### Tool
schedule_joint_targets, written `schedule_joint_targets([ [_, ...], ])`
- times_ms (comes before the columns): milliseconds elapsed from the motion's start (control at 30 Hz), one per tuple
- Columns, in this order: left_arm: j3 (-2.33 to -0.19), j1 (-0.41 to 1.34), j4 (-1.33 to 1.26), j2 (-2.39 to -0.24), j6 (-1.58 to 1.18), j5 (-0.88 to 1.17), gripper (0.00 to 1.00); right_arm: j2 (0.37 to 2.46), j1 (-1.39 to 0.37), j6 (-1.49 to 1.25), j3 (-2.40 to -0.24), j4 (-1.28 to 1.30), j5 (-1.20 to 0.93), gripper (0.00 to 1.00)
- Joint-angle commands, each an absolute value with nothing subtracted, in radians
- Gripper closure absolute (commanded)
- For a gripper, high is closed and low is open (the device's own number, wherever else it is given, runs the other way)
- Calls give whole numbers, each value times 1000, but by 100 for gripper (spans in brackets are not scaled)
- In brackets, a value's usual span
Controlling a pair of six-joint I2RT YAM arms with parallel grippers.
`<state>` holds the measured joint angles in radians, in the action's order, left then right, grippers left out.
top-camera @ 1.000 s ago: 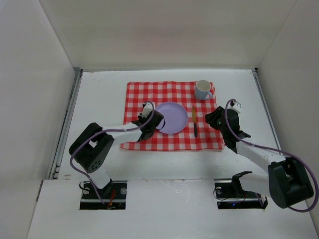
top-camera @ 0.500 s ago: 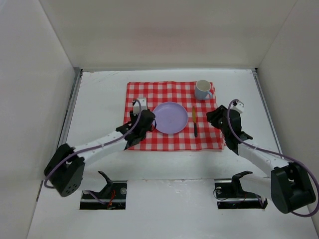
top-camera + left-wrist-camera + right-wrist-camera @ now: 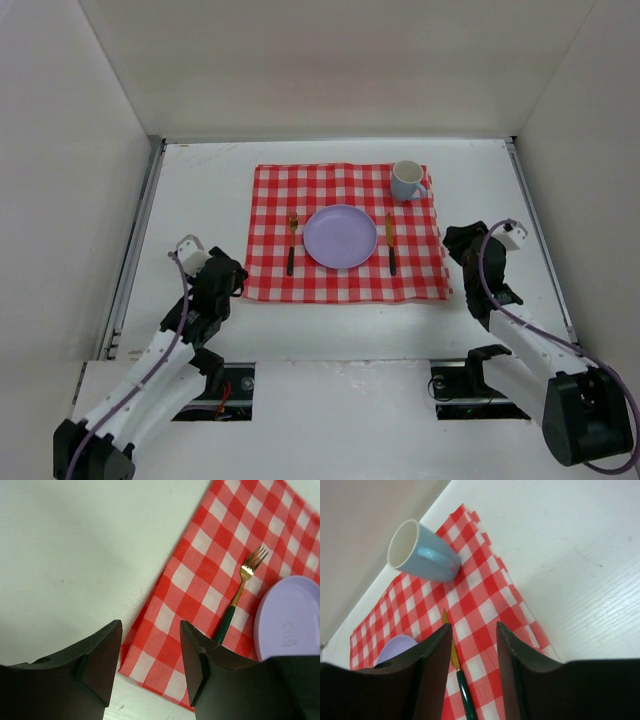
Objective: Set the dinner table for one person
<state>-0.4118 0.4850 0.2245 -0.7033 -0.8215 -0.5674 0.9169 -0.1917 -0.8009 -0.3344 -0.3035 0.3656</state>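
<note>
White and wide, the dinner table (image 3: 200, 190) carries a checked cloth (image 3: 345, 190) at its middle with plate (image 3: 340, 236), fork (image 3: 291, 246), knife (image 3: 391, 245) and mug (image 3: 407, 180), while the left gripper (image 3: 228, 283) and right gripper (image 3: 462, 243) hover beside it, both with fingers apart and empty.

Illumination even and diffuse, overhead; white enclosure walls bounce light, no hard shadows. Top view sharp across the frame, slight softness and grey falloff toward the upper wall corners. Dinner table (image 3: 200, 190) reads bright, near clipping, without specular glare.

Left wrist view: left gripper (image 3: 150, 667) fingers (image 3: 97, 660) dark, underexposed and blurred, being closest to the lens; checked cloth (image 3: 210, 590) ahead of them is crisp; faint soft shadow on the table just left of the fingers.

Right wrist view: right gripper (image 3: 474, 672) likewise dark and soft-edged. Mug (image 3: 422, 555) ahead is in focus, dim shadow beneath it. Perspective stretched at frame edges.
</note>
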Motion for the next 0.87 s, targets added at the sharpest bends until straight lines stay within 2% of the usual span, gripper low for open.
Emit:
schedule_joint_targets([
  [0,-370,429,343,-572,-897,-514,52,933,-171,-833,-325,-367,410,49],
  [100,-376,386,422,-532,-911,-480,48,972,-174,-838,-330,-376,413,45],
  [200,-377,369,443,-538,-916,-460,46,994,-174,-838,-333,-377,410,44],
  [833,-360,292,307,-609,-939,-403,46,1005,-176,-842,-348,-377,354,42],
])
